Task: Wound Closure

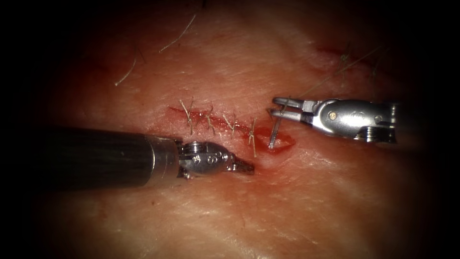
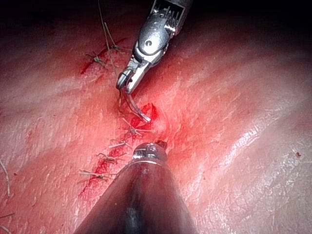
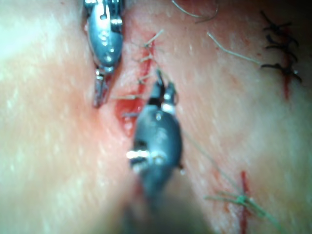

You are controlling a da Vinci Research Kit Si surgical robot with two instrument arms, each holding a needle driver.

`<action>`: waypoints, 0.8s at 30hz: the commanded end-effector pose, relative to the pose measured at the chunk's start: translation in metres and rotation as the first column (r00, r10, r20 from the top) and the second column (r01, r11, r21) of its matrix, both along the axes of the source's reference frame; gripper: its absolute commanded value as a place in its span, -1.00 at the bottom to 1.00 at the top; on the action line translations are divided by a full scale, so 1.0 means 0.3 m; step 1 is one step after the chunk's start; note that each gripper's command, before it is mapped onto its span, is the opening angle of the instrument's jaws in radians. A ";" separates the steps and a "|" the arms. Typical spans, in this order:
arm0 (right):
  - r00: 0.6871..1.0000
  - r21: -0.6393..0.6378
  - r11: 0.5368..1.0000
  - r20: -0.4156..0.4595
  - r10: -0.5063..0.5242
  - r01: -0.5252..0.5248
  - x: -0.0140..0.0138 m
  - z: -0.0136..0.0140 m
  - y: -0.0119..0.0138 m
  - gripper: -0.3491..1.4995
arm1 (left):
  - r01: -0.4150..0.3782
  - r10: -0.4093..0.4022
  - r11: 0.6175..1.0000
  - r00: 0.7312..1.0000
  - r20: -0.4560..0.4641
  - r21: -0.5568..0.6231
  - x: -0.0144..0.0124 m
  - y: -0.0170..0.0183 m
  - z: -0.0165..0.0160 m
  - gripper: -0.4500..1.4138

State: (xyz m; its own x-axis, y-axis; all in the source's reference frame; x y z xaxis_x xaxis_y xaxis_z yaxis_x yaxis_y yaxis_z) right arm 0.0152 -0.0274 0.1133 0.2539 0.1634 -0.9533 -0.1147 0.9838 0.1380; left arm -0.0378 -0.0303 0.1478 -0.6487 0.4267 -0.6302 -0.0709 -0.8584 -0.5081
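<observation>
Two tools in view, left to right in the endoscope view. Your left claw [image 1: 244,167] lies low, its tip pressed on the tissue [image 1: 311,206] just below the open end of the cut [image 1: 225,123]; jaws together, and I can't make out anything clamped in them, so call it nothing held. The stitches [image 1: 208,120] already cross the cut's left and middle stretch, with cut ends of thread [image 1: 189,117] standing up from them. The unclosed pocket at the right end holds red fluid [image 1: 280,142]. The needle [image 1: 275,132] runs from your right claw [image 1: 277,107] down into that pocket, its lower end in the tissue. Right claw is open around the needle near its upper end, jaws not quite parallel. The thread [image 1: 335,74] trails up and right from there.

My read on doing it well: keep the grip square to the curve, rotate along the arc rather than pushing, and keep the left tip steadying the edge without denting it.

Surface is wet, soft, glossy; loose hairs [image 1: 178,36] lie up-left. Room is tight between the tools at the pocket.
</observation>
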 end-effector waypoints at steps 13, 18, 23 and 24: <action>0.998 0.244 0.969 -0.038 0.048 -0.038 0.0009 0.0076 -0.0010 -1.00 | -0.003 0.003 1.000 1.000 0.003 0.006 -0.0016 -0.001 0.002 -1.00; 0.997 0.321 0.945 -0.039 0.073 -0.057 0.0008 0.0084 0.0005 -1.00 | -0.003 0.003 1.000 1.000 0.003 0.006 -0.0016 -0.001 0.002 -1.00; 0.994 0.335 0.939 -0.040 0.098 -0.079 0.0003 0.0085 0.0030 -1.00 | -0.003 0.003 1.000 1.000 0.003 0.006 -0.0016 -0.001 0.002 -1.00; 0.994 0.319 0.944 -0.040 0.097 -0.080 0.0000 0.0083 0.0036 -1.00 | -0.003 0.003 1.000 1.000 0.003 0.006 -0.0016 -0.001 0.002 -1.00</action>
